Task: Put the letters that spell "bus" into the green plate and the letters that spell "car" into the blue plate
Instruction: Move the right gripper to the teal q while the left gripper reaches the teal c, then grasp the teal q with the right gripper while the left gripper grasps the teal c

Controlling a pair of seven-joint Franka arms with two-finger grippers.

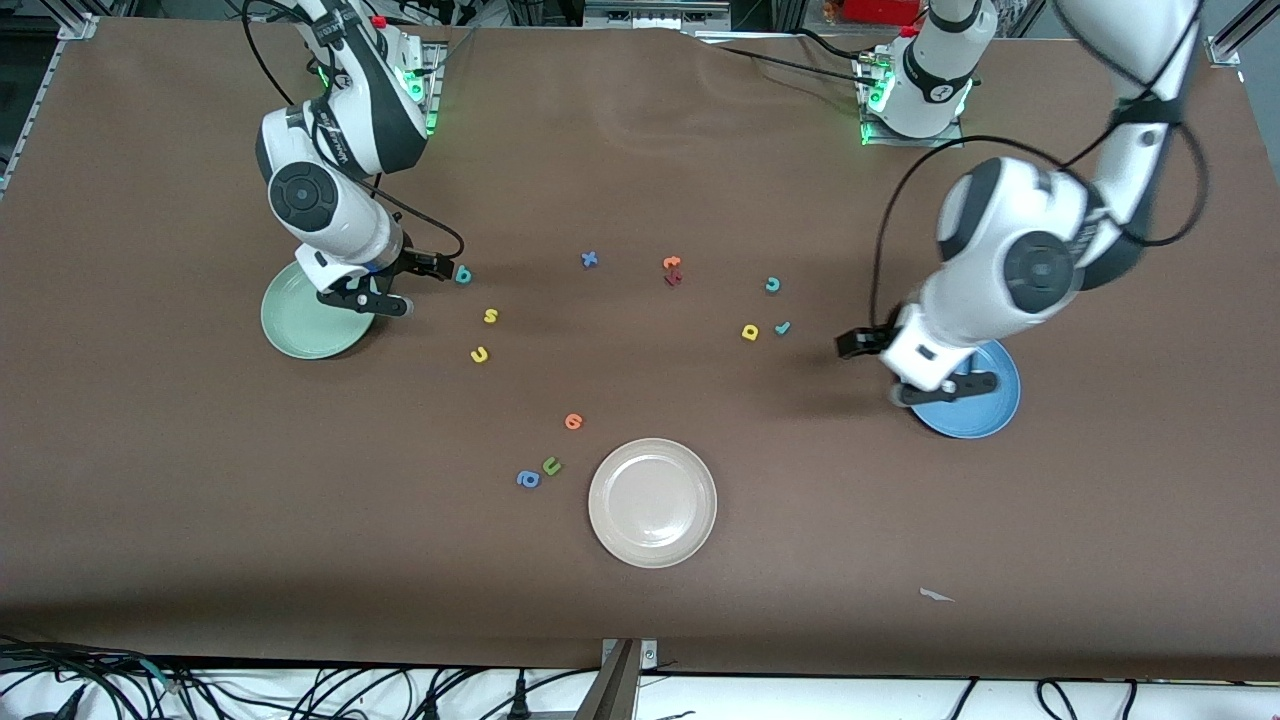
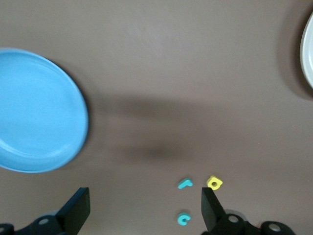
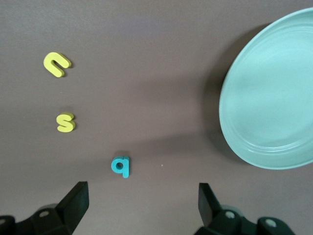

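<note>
The green plate (image 1: 300,322) (image 3: 269,98) lies at the right arm's end of the table. Beside it my right gripper (image 1: 405,285) (image 3: 142,188) hangs open and empty over the table, close to the teal "b" (image 1: 463,274) (image 3: 121,165). The yellow "s" (image 1: 490,316) (image 3: 65,122) and yellow "u" (image 1: 480,354) (image 3: 56,63) lie nearer the front camera. My left gripper (image 1: 905,365) (image 2: 144,196) is open and empty over the blue plate's (image 1: 985,410) (image 2: 34,112) rim. The teal "c" (image 1: 772,285) (image 2: 183,219), teal "r" (image 1: 783,327) (image 2: 185,184) and yellow "a" (image 1: 750,332) (image 2: 214,182) lie beside it.
A cream-white plate (image 1: 652,502) (image 2: 308,49) sits mid-table near the front camera, with a green "u" (image 1: 551,466), a blue "a" (image 1: 527,480) and an orange letter (image 1: 573,421) beside it. A blue "x" (image 1: 589,259) and an orange and a red letter (image 1: 672,270) lie toward the bases.
</note>
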